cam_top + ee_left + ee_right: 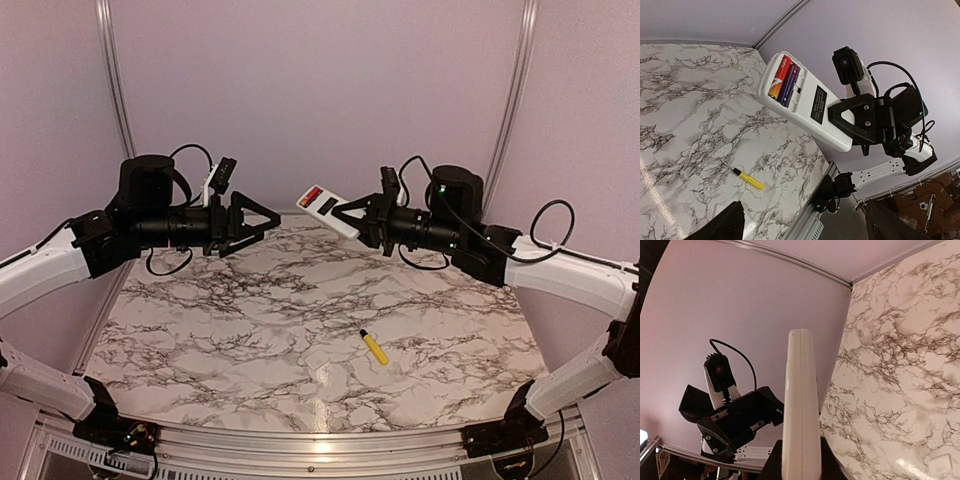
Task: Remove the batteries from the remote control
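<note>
**A:** White plastic, open back turned upward: the remote control (328, 208) is hanging in the air above the far part of the surface (250, 330). The right pincer (350, 212) is clamping shut on one end of it, the end nearest its small dark label.

**B:** And the left pincer (270, 222)?

**A:** It is standing wide open and holding nothing. It is facing the remote's free end from nearby, not touching it.

**B:** What is lying under the remote?

**A:** The surface is showing a marble pattern, white with dark veins. A yellow-handled screwdriver (374, 347) is lying flat on it, well apart from the remote and toward the arm bases.

**B:** And the room around it?

**A:** A plain pale lilac wall (320, 90) is rising behind the remote. Metal rails are running up it on either side.

**B:** Is anything sitting inside the remote?

**A:** Its compartment (799, 90) is lying open at the end away from the right pincer. The batteries (785, 80) are sitting in it side by side, across the width of the remote. The red one (779, 76) is lying toward the remote's outer edge. The dark one (790, 84) is touching it on the inner side.
</note>
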You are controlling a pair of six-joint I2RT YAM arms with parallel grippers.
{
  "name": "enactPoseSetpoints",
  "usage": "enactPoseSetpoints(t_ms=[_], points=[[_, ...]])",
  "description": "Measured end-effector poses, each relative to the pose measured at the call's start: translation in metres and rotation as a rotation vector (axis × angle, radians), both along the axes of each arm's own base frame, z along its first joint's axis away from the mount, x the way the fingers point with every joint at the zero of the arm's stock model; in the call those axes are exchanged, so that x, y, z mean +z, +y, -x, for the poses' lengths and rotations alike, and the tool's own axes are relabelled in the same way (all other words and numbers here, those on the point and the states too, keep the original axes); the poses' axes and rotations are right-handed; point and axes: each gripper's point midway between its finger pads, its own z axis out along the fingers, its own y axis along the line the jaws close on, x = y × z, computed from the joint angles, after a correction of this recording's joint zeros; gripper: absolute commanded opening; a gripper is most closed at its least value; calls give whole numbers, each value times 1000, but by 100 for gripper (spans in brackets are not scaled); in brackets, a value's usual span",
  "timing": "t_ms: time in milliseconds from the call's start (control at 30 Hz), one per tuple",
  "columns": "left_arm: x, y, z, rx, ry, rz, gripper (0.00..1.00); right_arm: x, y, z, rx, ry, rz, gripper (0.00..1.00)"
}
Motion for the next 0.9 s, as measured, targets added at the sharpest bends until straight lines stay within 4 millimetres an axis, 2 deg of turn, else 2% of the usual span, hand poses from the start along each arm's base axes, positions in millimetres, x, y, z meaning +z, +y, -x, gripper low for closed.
enactPoseSetpoints(t_ms=[133, 333, 567, 733, 900], points=[[14, -9, -10, 15, -1, 80, 86, 32, -3, -12, -85, -30, -81, 0], [21, -29, -24, 26, 6, 140, 84, 48, 2, -11, -163, -28, -126, 0], [41, -59, -23, -13, -17, 209, 80, 73, 12, -9, -207, -57, -191, 0], [52, -72, -26, -29, -30, 249, 69, 74, 17, -15, -223, -59, -206, 0], [61, -77, -30, -26, -30, 288, 51, 76, 18, -15, -222, -65, -222, 0]])
